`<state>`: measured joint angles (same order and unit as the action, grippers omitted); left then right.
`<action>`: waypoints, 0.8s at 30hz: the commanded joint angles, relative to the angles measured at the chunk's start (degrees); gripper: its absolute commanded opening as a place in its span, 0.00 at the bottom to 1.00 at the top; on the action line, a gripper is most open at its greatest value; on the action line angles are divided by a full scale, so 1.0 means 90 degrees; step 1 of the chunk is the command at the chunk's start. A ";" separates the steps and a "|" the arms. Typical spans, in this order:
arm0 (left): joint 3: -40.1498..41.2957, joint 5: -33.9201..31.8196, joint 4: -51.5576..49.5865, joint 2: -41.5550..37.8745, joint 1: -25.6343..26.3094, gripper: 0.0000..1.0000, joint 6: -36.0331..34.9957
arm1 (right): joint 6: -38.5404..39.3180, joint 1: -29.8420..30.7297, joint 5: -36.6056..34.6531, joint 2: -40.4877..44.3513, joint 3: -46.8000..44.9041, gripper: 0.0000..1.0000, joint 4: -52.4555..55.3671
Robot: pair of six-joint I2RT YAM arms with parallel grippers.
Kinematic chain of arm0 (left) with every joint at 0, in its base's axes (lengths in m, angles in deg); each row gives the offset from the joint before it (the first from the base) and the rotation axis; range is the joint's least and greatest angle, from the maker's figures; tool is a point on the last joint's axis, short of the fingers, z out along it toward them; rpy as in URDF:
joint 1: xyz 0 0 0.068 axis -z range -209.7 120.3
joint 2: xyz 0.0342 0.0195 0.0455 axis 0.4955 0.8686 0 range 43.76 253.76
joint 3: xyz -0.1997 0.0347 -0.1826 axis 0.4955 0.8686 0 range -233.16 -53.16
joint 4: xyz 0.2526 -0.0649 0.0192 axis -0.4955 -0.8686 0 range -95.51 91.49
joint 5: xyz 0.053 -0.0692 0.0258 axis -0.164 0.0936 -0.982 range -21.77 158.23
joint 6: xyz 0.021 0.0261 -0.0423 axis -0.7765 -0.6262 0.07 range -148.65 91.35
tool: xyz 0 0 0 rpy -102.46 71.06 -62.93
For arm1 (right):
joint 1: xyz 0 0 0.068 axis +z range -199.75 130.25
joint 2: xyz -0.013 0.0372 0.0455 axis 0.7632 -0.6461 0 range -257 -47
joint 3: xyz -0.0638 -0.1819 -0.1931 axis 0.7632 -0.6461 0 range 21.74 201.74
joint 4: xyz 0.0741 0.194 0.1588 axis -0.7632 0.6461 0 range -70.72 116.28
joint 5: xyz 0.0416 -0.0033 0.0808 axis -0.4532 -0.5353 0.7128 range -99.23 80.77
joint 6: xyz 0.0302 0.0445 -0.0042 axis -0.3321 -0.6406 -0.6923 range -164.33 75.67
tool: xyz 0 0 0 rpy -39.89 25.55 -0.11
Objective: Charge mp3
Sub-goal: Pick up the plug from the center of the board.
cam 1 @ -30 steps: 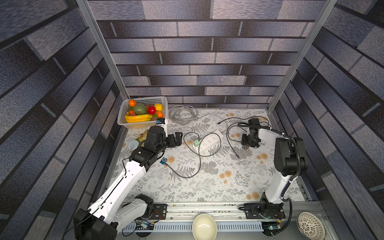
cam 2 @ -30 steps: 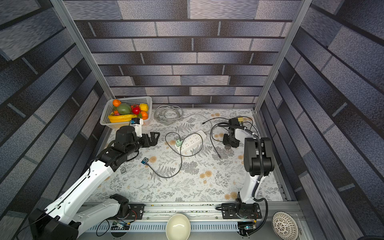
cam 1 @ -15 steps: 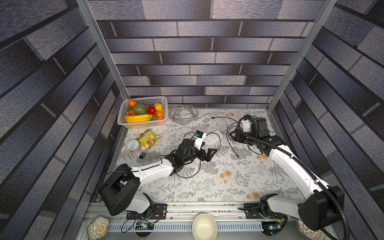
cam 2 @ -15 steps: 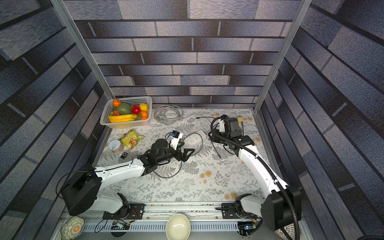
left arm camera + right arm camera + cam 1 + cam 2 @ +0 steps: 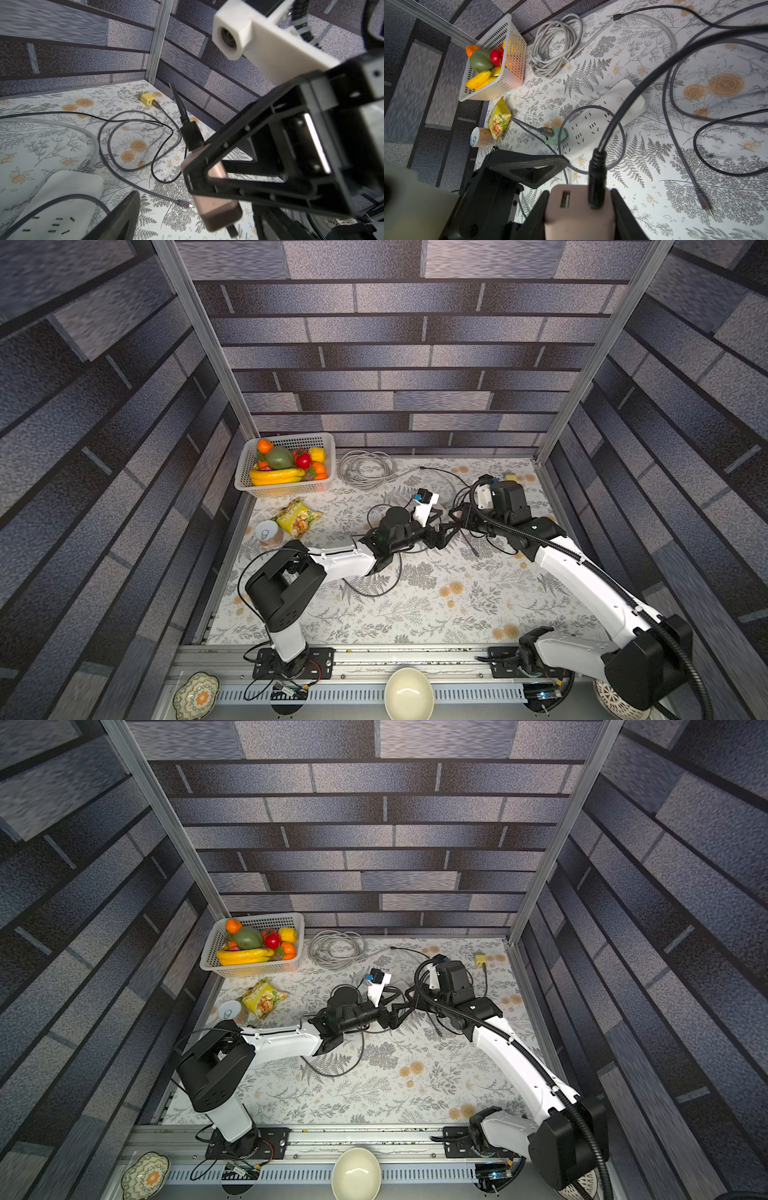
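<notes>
your right hand (image 5: pixel 579 192) is clamped on the rose-gold mp3 player (image 5: pixel 577 220), with 1 finger pressed against each side, and holds it clear of the tabletop (image 5: pixel 457 614). a black cable plug (image 5: pixel 596 182) sits in the player's end face beside a rectangular slot, and its cable arcs up and away. your left hand (image 5: pixel 451 534) has its jaws spread wide with the player between them. 1 of its fingers (image 5: pixel 529 167) lies just beside the player, apart from it. in both top views the 2 hands meet tip to tip, toward 2 o'clock from the tabletop's middle.

the white power strip (image 5: pixel 604 122) lies flat on the tabletop below the player, and a green charger (image 5: pixel 556 136) with a grey cable is plugged into it. a yellow charger (image 5: pixel 147 99) with its own cable sits near the 1 o'clock corner. the fruit basket (image 5: pixel 286 489) stands in the 11 o'clock corner, with a coil of grey cable (image 5: pixel 365 468) just at its 3 o'clock side. a snack bag (image 5: pixel 296 517) and a can (image 5: pixel 268 533) lie together toward 6 o'clock from the basket.
</notes>
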<state>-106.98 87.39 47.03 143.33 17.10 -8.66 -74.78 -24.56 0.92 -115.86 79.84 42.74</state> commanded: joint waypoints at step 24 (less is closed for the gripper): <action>-0.0160 0.0564 0.1010 0.0033 -0.0223 0.29 0.1585 | -0.1208 0.0296 0.0383 0.0310 -0.0966 0.23 -0.1971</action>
<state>-107.02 91.39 51.24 145.30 15.64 2.92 -82.61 -22.99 0.96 -114.76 73.20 28.82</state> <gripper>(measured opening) 0.349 0.420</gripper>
